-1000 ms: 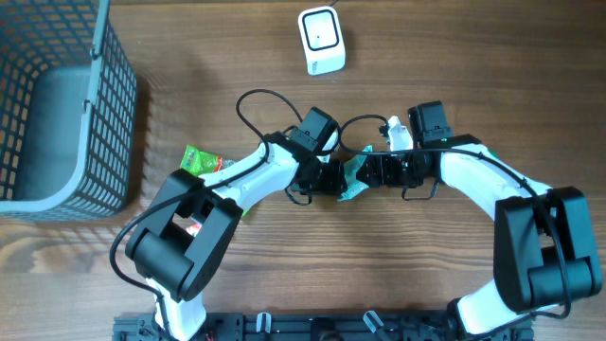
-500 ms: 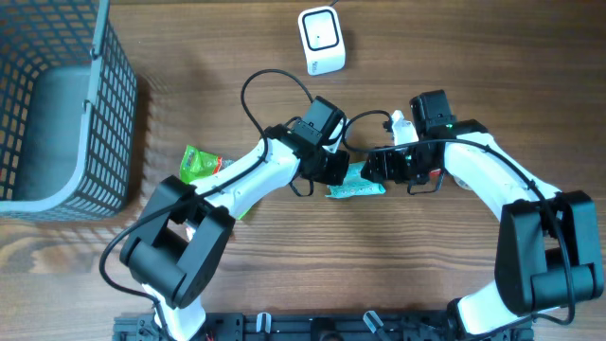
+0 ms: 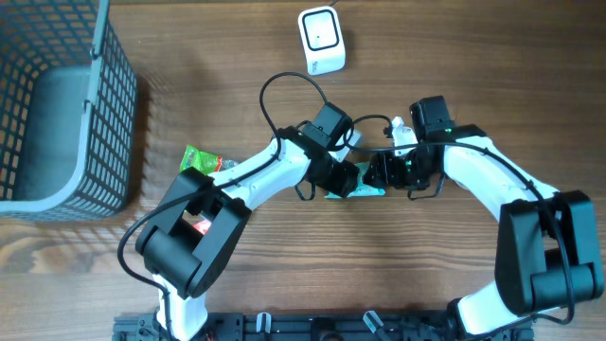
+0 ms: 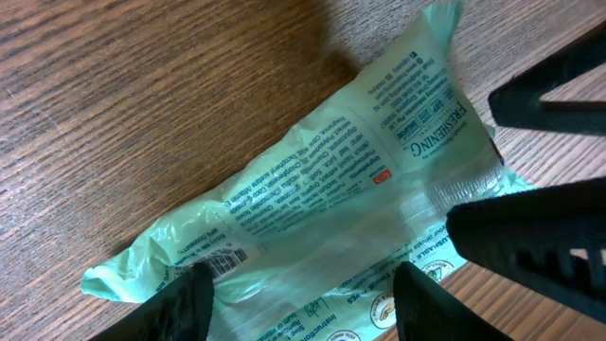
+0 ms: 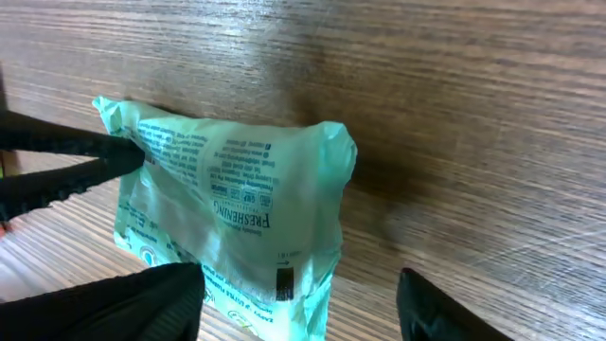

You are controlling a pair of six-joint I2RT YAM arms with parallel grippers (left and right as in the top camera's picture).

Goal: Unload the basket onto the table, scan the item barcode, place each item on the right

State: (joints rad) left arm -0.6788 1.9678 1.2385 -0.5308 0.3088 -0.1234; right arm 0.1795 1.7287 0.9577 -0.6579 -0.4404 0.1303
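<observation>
**Overhead.** Your pouch (image 3: 365, 190) lies on the table (image 3: 426, 275) mid-frame, and the left gripper (image 3: 348, 180) and right gripper (image 3: 377, 175) meet over it. Half a second back it showed nearly whole. The left gripper has since slid toward 3 o'clock across it, so only a sliver shows. A second back it sat crumpled between the two grippers, a little toward 12 o'clock. The scanner (image 3: 321, 40) sits at 12 o'clock from the pouch, well apart and unmoved. The basket (image 3: 114, 104) at 10 o'clock and the green packet (image 3: 199, 159) at 9 o'clock, by the left arm, are as before.

**Left wrist.** This view shows what the overhead hides: the pouch lies printed back up. Its barcode (image 4: 222, 262) is near the 7 o'clock corner, just beside one finger. The left fingers stand wide over the pouch's near edge and pinch nothing. The right gripper's dark fingers come in from 3 o'clock over the far end.

**Right wrist.** The fingers are wide here too. The pouch's end lies between them, nearer the 9 o'clock finger. The 3 o'clock finger is clear of the pouch, over bare wood. The left gripper's fingertips enter at 9 o'clock and reach the pouch's corner.
</observation>
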